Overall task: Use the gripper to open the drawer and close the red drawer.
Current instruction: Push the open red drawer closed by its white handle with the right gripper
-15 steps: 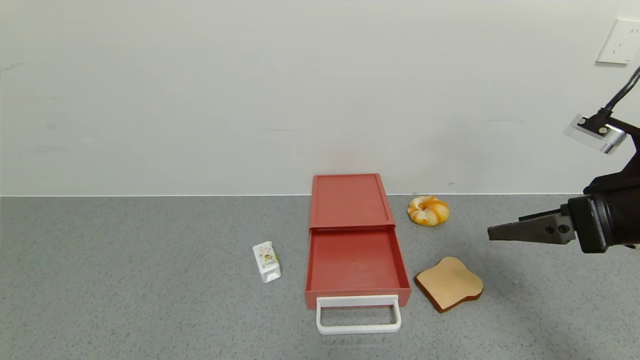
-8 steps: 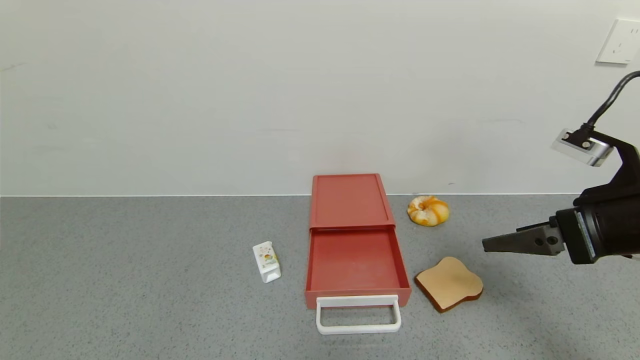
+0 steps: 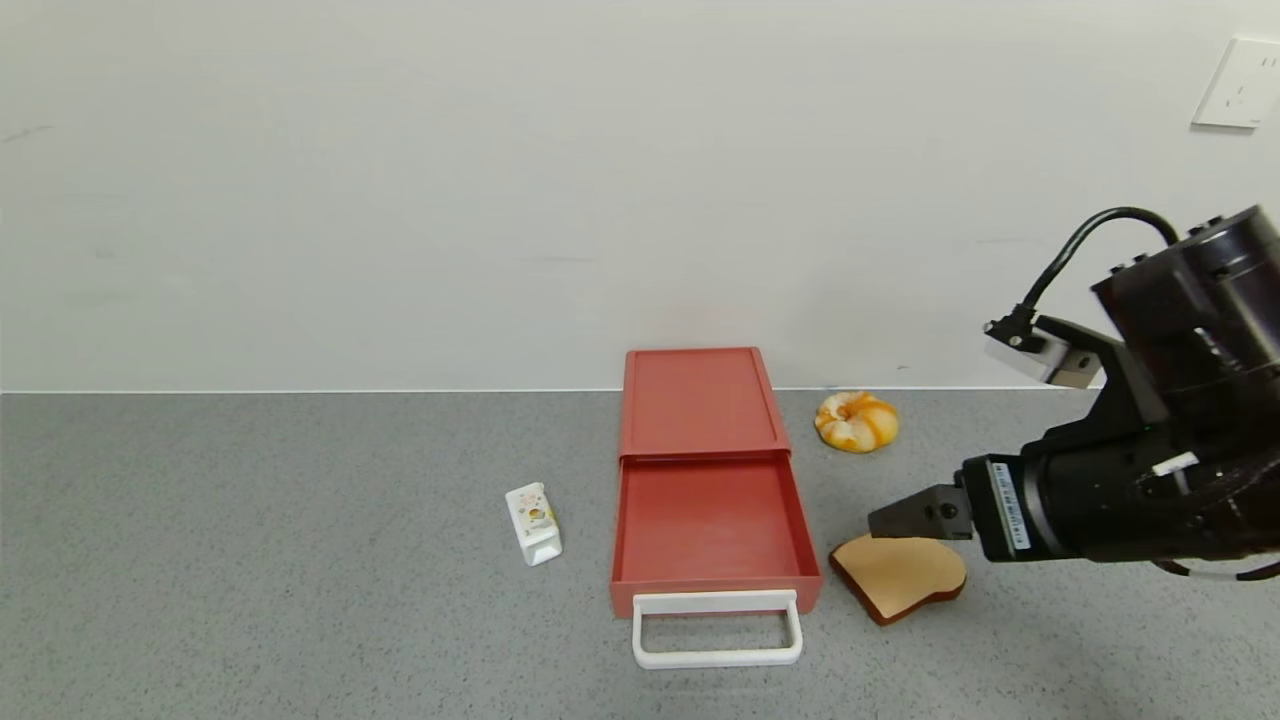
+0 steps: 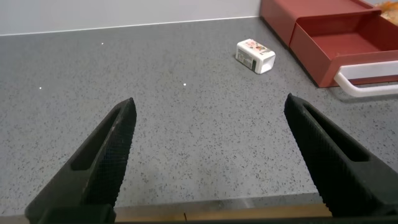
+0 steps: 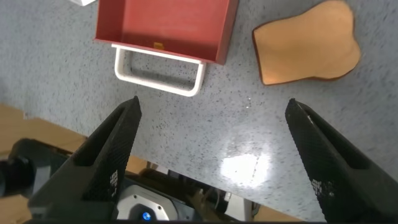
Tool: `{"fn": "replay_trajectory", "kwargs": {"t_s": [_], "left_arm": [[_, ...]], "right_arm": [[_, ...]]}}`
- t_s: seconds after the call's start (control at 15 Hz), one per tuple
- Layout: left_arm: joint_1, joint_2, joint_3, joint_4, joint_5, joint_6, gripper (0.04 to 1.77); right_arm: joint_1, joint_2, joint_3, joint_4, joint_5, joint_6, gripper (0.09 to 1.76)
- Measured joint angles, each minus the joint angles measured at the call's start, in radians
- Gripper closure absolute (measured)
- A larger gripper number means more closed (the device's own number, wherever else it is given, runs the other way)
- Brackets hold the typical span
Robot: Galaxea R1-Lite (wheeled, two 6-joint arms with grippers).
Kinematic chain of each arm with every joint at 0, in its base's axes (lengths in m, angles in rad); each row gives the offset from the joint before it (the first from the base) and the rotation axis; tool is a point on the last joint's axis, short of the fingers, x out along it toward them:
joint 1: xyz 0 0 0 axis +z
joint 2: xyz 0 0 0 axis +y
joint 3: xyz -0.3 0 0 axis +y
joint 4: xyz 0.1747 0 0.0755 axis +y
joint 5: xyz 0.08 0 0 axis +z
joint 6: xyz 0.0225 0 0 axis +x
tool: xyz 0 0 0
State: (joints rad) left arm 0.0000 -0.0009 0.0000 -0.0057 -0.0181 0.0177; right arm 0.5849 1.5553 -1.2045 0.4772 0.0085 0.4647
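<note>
One flat red plastic drawer box sits mid-counter against the wall, its tray pulled out toward the robot, so the white loop handle faces front and is easy to reach. The black right gripper hangs above the brown toast-shaped slice, just beside the tray's right wall, jaws spread wide and empty (probably ready to meet the handle or tray front for the closing push). The left gripper hovers over bare grey counter, well apart from the drawer, also wide open and holding nothing. A small white carton lies left of the tray; a glazed bun rests behind the toast.
</note>
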Motion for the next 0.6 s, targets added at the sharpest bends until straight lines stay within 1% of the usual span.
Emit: {"fn": "replay_trajectory", "kwargs": {"t_s": [0.13, 0.4, 0.6], "left_arm": [[0.000, 0.000, 0.000, 0.000, -0.001, 0.000, 0.09], [0.000, 0.000, 0.000, 0.000, -0.002, 0.000, 0.09], [0.000, 0.000, 0.000, 0.000, -0.001, -0.001, 0.09]], "right_arm": [[0.077, 0.047, -0.011, 0.001, -0.072, 0.100, 0.14], [0.194, 0.116, -0.035, 0.065, -0.087, 0.166, 0.14], [0.235, 0.180, -0.064, 0.075, -0.094, 0.216, 0.14]]}}
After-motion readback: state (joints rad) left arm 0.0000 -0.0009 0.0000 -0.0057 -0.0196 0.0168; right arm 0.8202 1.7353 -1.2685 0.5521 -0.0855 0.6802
